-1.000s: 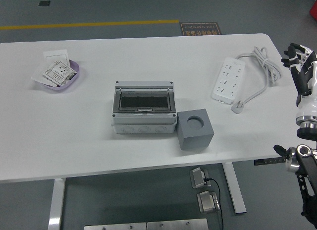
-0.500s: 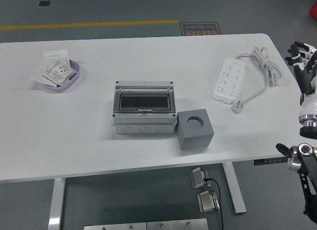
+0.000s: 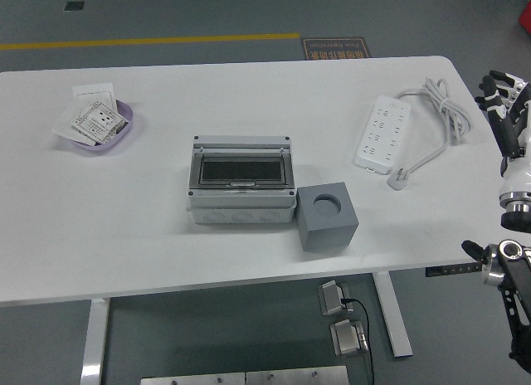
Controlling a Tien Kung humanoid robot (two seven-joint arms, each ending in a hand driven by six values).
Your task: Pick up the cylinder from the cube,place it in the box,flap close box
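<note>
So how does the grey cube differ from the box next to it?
The cube is darker grey, smaller and blocky, with a round hole in its top; the box is lighter grey, wider and flatter, with a dark see-through flap on top. The cube sits turned at an angle; the box lies square to the table's near edge. Both rest on the table, touching or nearly so.

White surface (image 3: 166, 260) on white legs (image 3: 392, 314) over grey-green floor (image 3: 166, 12), yellow floor line (image 3: 149, 41) at top, metal floor plates (image 3: 245, 376) below.
</note>
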